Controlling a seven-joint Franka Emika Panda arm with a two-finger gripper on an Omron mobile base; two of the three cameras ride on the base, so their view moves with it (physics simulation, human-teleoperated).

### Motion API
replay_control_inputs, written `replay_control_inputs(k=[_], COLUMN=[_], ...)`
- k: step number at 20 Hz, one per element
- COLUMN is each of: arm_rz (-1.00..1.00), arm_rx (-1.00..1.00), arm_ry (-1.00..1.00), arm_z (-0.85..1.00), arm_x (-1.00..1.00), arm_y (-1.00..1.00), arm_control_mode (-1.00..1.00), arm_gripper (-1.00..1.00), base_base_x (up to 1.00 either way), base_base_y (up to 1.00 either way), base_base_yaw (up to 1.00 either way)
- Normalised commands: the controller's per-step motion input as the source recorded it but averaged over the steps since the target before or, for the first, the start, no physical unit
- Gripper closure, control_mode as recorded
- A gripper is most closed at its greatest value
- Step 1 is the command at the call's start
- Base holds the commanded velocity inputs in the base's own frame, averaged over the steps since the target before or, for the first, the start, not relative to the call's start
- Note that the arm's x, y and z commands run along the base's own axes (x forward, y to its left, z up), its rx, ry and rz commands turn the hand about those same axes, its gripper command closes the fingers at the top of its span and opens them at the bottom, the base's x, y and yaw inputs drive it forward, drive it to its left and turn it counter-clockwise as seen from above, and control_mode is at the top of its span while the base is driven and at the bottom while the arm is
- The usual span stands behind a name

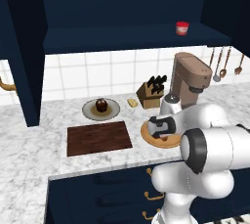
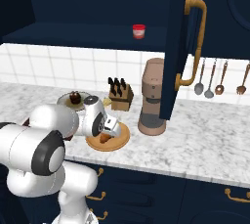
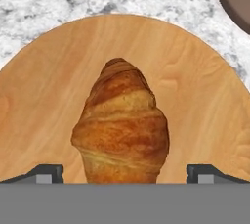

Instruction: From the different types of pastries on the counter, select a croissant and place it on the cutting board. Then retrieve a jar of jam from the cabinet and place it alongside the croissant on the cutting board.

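Note:
The golden ridged croissant [image 3: 122, 125] lies on a round tan wooden plate [image 3: 49, 86]. My gripper [image 3: 125, 174] hangs just above it, open, with one fingertip on each side of the pastry's near end. From the base, the gripper [image 1: 163, 129] covers most of the croissant [image 2: 104, 138] on the plate [image 1: 145, 134]. The dark cutting board [image 1: 99, 138] lies bare to the plate's left on the marbled counter [image 1: 29, 149]. A dark brown pastry [image 1: 101, 104] sits on a grey plate, with a pale bun [image 1: 132, 102] beside it. The red jam jar [image 1: 182, 28] stands on the open cabinet's shelf [image 1: 122, 39].
A knife block [image 1: 152, 92] and a brown appliance [image 1: 189, 78] stand close behind the plate. Utensils [image 1: 220, 66] hang on the tiled wall at the right. An open cabinet door [image 2: 183, 47] juts out above the counter at the right, and another [image 1: 22, 71] at the left.

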Motion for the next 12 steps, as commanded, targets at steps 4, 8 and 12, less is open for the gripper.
replay_control_inputs(k=[4,8,12], arm_rz=[0.0,0.0,0.0], arm_rx=[0.0,0.0,0.0], arm_ry=[0.0,0.0,0.0], arm_z=[-0.13,-0.2,-0.07], arm_x=[0.1,0.12,0.06], arm_y=[0.0,0.0,0.0], arm_control_mode=[-1.0,-1.0,-1.0], arm_gripper=[-1.0,1.0,1.0], base_base_x=[0.0,0.0,0.0], base_base_y=[0.0,0.0,0.0], base_base_yaw=[0.0,0.0,0.0])
